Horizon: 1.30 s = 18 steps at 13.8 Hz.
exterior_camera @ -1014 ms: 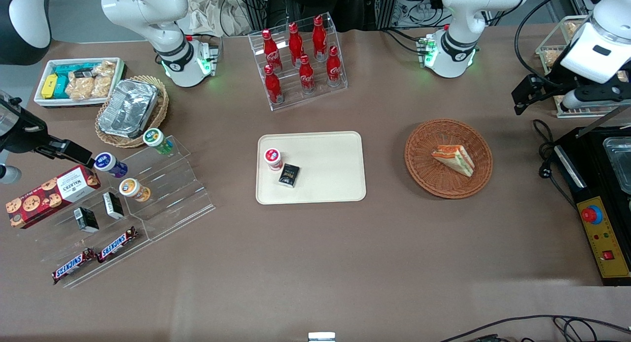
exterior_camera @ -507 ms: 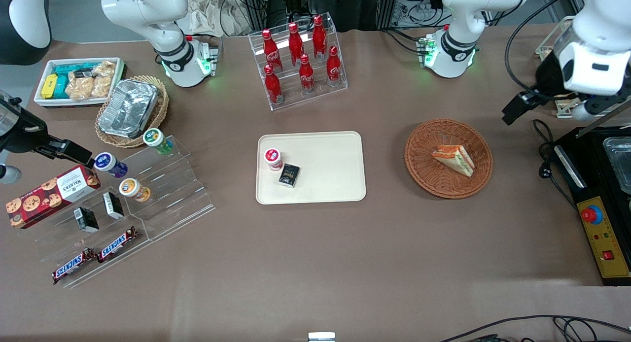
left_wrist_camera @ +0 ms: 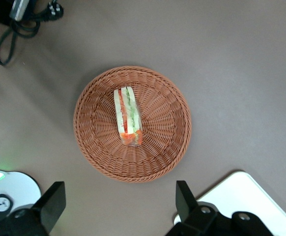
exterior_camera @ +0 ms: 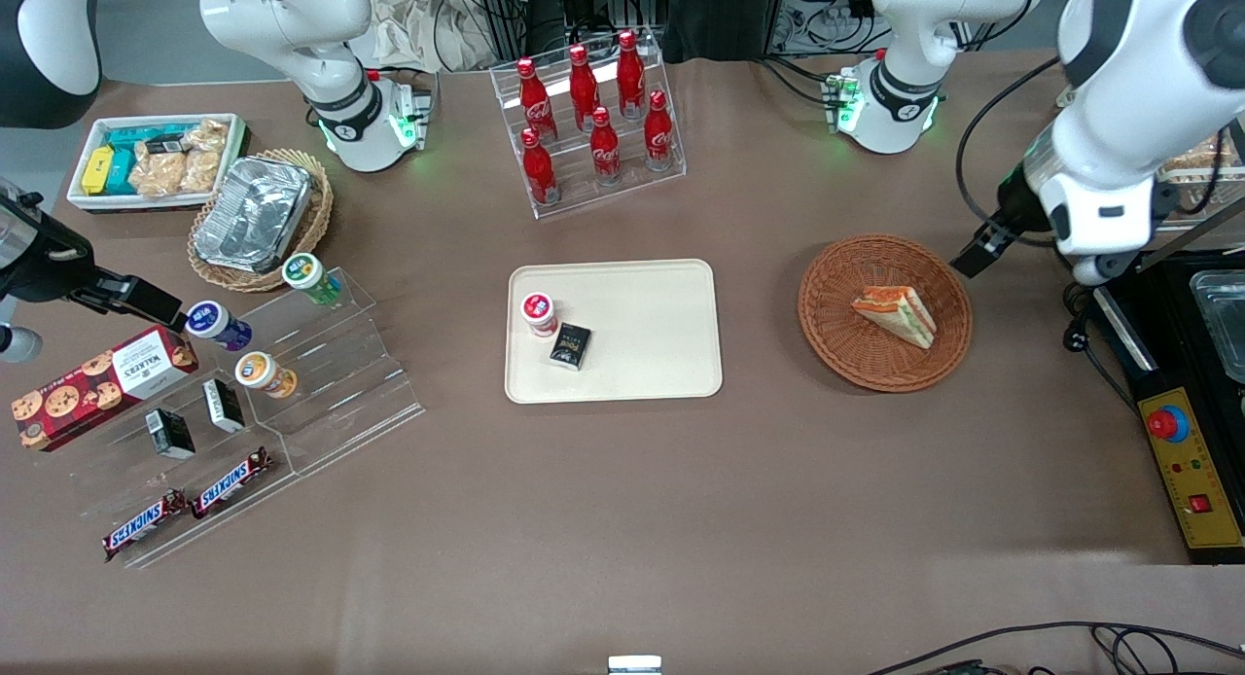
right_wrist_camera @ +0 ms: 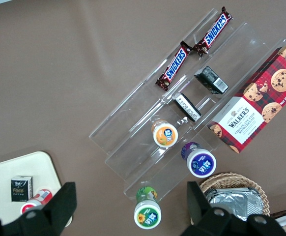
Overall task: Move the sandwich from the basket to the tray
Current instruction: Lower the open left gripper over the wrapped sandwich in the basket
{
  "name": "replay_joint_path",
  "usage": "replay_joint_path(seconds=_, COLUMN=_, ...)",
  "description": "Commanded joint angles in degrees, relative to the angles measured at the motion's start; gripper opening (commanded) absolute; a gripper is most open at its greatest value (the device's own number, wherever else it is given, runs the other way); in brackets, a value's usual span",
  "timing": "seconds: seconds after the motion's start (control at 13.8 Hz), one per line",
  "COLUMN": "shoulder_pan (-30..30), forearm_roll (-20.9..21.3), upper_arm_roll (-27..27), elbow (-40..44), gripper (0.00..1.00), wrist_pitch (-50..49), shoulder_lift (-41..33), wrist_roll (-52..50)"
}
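Observation:
The sandwich [exterior_camera: 895,315], a white wedge with orange-red and green layers, lies in the reddish-brown wicker basket [exterior_camera: 827,296]. The cream tray [exterior_camera: 661,305] lies flat beside the basket, toward the parked arm's end. My left gripper [exterior_camera: 992,242] hangs in the air just off the basket's rim, toward the working arm's end, touching nothing. In the left wrist view the gripper [left_wrist_camera: 119,201] is wide open and empty, with the sandwich [left_wrist_camera: 127,117] and basket [left_wrist_camera: 172,147] below it and a tray corner [left_wrist_camera: 246,189] showing.
A red-lidded jar [exterior_camera: 538,312] and a small black box [exterior_camera: 571,345] sit on the tray. A rack of red bottles [exterior_camera: 593,121] stands farther from the camera. A black control box [exterior_camera: 1187,442] and a cable [exterior_camera: 1070,335] lie at the working arm's end.
The left arm has come down lower beside the basket, and its gripper hangs by the basket's rim. The sandwich, basket and tray have not moved.

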Motion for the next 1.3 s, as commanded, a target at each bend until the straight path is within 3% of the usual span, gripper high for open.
replay_joint_path(seconds=0.0, shoulder_pan=-0.87, forearm_roll=0.34, upper_arm_roll=0.18, elbow=-6.66, gripper=0.99, wrist_pitch=6.45, shoulder_lift=-0.32, wrist_roll=-4.8)
replay_joint_path(seconds=0.8, shoulder_pan=0.36, forearm_roll=-0.63, upper_arm_roll=0.62, elbow=-25.13, gripper=0.99, wrist_pitch=29.3, shoulder_lift=3.37, wrist_roll=-5.68)
replay_joint_path(seconds=1.23, shoulder_pan=0.45, forearm_roll=-0.63, upper_arm_roll=0.62, elbow=-28.22, gripper=0.99, wrist_pitch=36.52, shoulder_lift=8.29, wrist_roll=-5.77)
